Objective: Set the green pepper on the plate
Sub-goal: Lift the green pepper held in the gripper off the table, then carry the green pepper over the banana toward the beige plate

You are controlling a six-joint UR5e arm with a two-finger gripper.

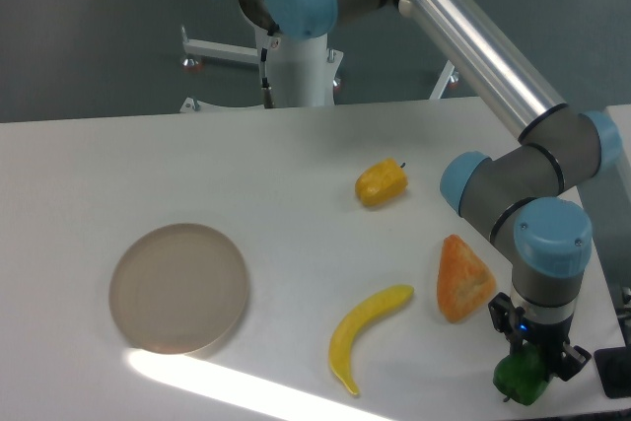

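The green pepper (520,382) is a small glossy dark-green piece at the table's front right, near the edge. My gripper (532,354) points down onto it at a slight tilt, with its black fingers on either side of the pepper's top, closed on it. I cannot tell whether the pepper rests on the table or is off it. The plate (178,287), a flat round beige translucent disc, lies bare at the front left, far from the gripper.
A yellow-orange pepper (382,182) lies mid-table. An orange wedge-shaped piece (462,279) lies just left of the gripper. A yellow banana (362,334) lies between the wedge and the plate. The arm's base (296,61) stands at the back.
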